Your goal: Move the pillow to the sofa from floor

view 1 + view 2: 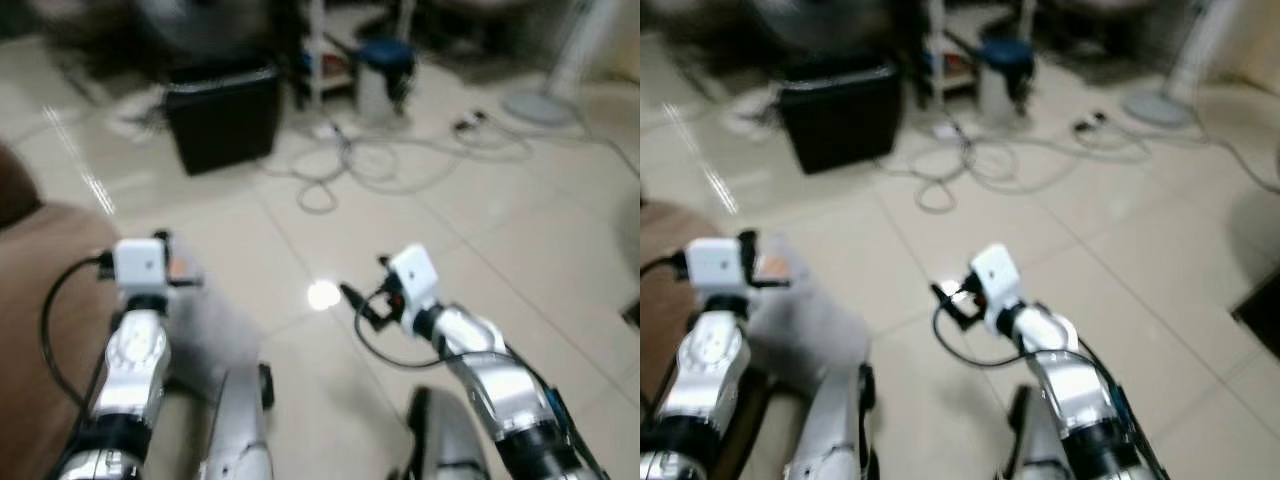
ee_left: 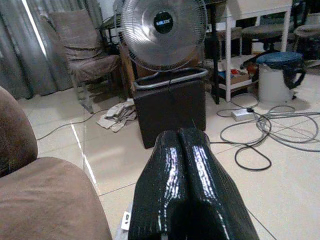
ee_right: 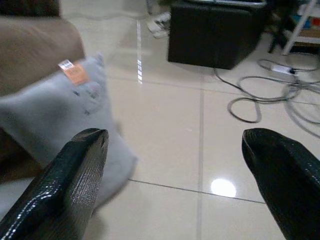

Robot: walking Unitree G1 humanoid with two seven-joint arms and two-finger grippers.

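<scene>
Grey pillow [image 3: 65,115], orange tag near one corner, leaning against the brown sofa [image 1: 45,290] at the floor edge, lower left of the head views. Right gripper [image 3: 175,165] at roughly 3 o'clock from the pillow, raised over bare tile, fingers spread wide, touching nothing; in the right wrist view, pillow close beside one fingertip, contact not certain. Left gripper [image 2: 182,150] above the pillow and sofa edge, fingers pressed together, nothing between them. Shown sharply in the left wrist view, blurred in the head views: standing fan [image 2: 162,32] resting on a black box [image 2: 172,107], chair [image 2: 82,55] at 10 o'clock, white bucket [image 2: 277,75] with dark blue lid at 2 o'clock, contents hidden. Loose cables [image 1: 370,165] coiled on the tiles at 12 o'clock.
</scene>
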